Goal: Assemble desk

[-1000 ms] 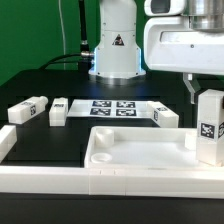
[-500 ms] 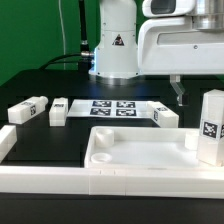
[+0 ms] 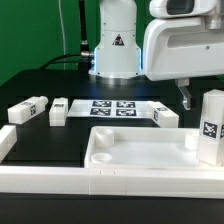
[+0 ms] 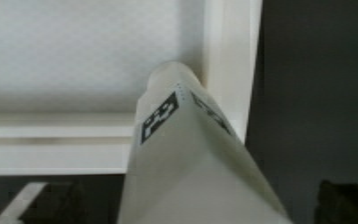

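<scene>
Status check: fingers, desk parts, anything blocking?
Fingers open, holding nothing. One white square-section plastic leg upright at the white tray-like tabletop's corner, exterior view's right; three more legs lying on the table. Nothing seen blocking.

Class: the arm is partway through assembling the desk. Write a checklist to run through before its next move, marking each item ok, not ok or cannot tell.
1. Gripper open, fingers clear of the upright leg: ok.
2. Upright leg stands straight at the tabletop corner on the exterior view's right: ok.
3. Upright leg fully seated in its socket: cannot tell; its base is hidden behind the rim.
4. Three loose legs lie on the table behind the tabletop, nothing on top of them: ok.
5. Marker board has nothing lying on it: ok.
</scene>
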